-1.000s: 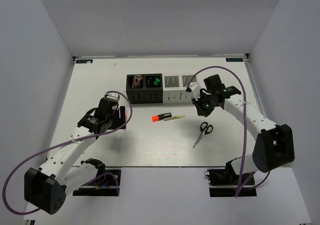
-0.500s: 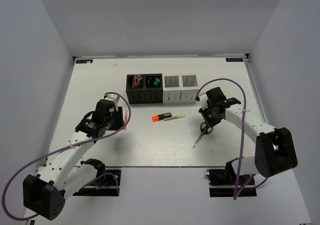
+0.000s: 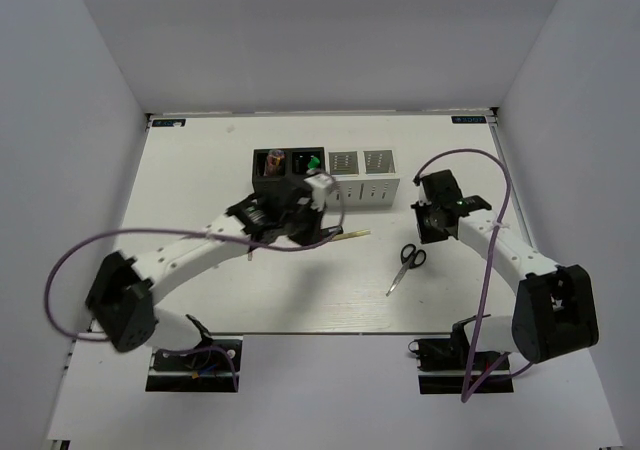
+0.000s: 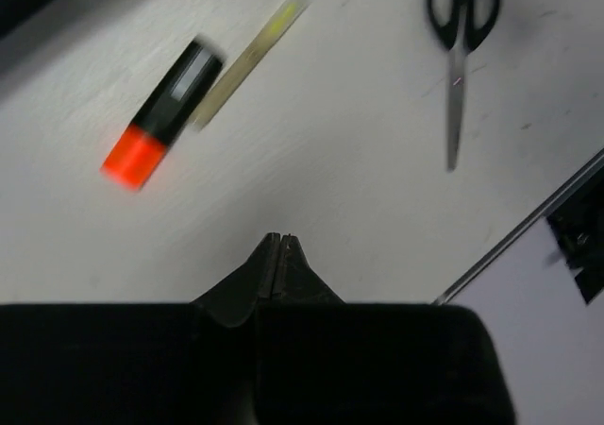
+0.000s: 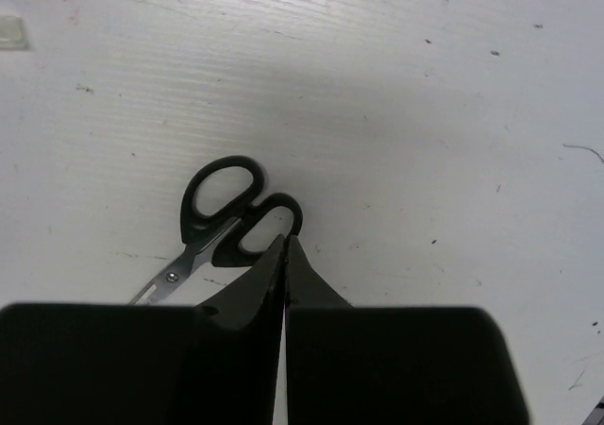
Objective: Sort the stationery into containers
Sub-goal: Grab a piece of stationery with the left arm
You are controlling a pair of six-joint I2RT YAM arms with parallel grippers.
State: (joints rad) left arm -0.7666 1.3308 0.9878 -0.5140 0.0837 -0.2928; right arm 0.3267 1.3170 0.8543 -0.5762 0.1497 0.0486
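A black marker with an orange cap [image 4: 162, 113] lies on the white table beside a thin yellowish stick [image 4: 247, 59] [image 3: 350, 235]. My left gripper [image 4: 279, 238] [image 3: 305, 228] hovers over them, shut and empty; it hides the marker in the top view. Black-handled scissors [image 3: 405, 264] [image 5: 222, 217] [image 4: 460, 47] lie to the right, closed. My right gripper [image 5: 285, 239] [image 3: 429, 230] is shut and empty, its tips just over one handle ring. The containers [image 3: 325, 176] stand in a row at the back, two black on the left, two white on the right.
The left black cup holds something pinkish [image 3: 276, 158] and the cup next to it something green [image 3: 313, 161]. The table's front edge [image 4: 528, 236] runs close to the scissors. Purple cables [image 3: 470, 155] loop off both arms.
My left arm swung from the table's left side to the middle over the marker, and its jaws closed. The right gripper dropped toward the scissors, then drew back slightly and shut fully.
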